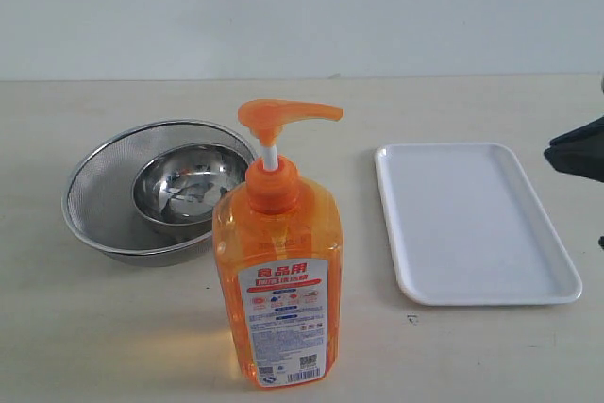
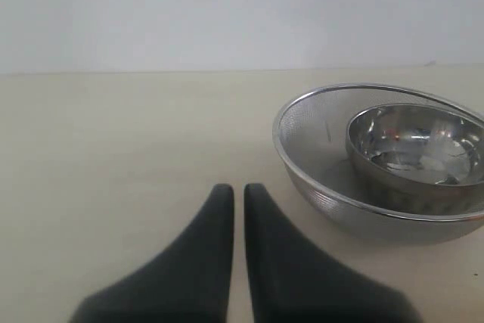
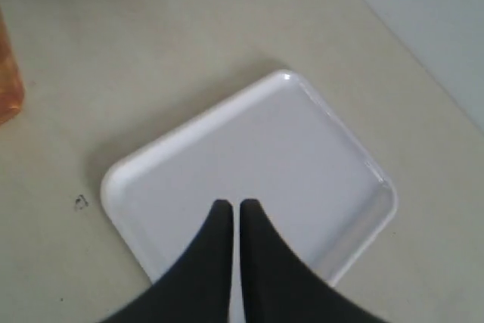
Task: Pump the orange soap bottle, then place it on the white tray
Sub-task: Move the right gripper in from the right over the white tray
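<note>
Upright on the table (image 1: 94, 346), clear of both jaws: orange soap bottle (image 1: 276, 261), whole only in the exterior view. Closed, empty, tips off to the right of white tray (image 3: 249, 149): right gripper (image 3: 229, 206). Closed, empty, strainer (image 2: 310, 138) with bowl (image 2: 412, 145) beyond its tips: left gripper (image 2: 238, 191).

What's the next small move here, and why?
Probably lower the right gripper over the right end of the white tray, before it goes above the pump head of the orange soap bottle: the bottle stands untouched, pump up, and shut jaws can press it.
</note>
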You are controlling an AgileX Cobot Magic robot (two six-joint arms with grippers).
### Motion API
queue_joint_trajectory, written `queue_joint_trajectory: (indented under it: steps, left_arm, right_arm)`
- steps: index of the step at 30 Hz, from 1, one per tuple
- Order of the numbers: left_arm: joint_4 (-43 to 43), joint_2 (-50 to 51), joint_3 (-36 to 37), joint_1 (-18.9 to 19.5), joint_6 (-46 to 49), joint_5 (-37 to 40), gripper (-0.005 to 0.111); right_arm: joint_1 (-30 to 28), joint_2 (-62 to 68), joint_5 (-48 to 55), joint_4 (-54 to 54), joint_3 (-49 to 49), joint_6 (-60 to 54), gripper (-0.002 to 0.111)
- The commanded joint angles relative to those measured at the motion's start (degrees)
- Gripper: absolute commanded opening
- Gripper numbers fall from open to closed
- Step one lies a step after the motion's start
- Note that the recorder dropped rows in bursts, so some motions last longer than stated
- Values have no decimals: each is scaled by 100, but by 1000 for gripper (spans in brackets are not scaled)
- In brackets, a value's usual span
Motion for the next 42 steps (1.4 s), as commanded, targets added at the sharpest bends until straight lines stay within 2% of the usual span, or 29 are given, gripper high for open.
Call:
queue_joint_trajectory:
  steps: [1, 5, 12, 23, 34, 42]
  left_arm:
    - [-52, -15, 20, 15, 5, -19, 5]
    - [-52, -15, 20, 15, 5, -30, 5]
    - [-52, -15, 20, 15, 5, -30, 5]
    - [-52, -15, 20, 15, 5, -17, 5]
    - [-52, -15, 20, 15, 5, -30, 5]
    - [-52, -15, 20, 15, 5, -20, 5]
  right_arm:
    - [-11, 288, 546, 648, -35, -920, 0]
    - [-11, 547, 1044, 1280, -35, -1359, 0]
    - [-11, 886, 1993, 1743, -35, -1804, 0]
    - [-11, 928, 2678, 1793, -35, -2009, 0]
    - [-11, 1336, 2349, 2222, 231, -2360, 0]
    - [-11, 2378, 2533, 2446, 231, -2466, 0]
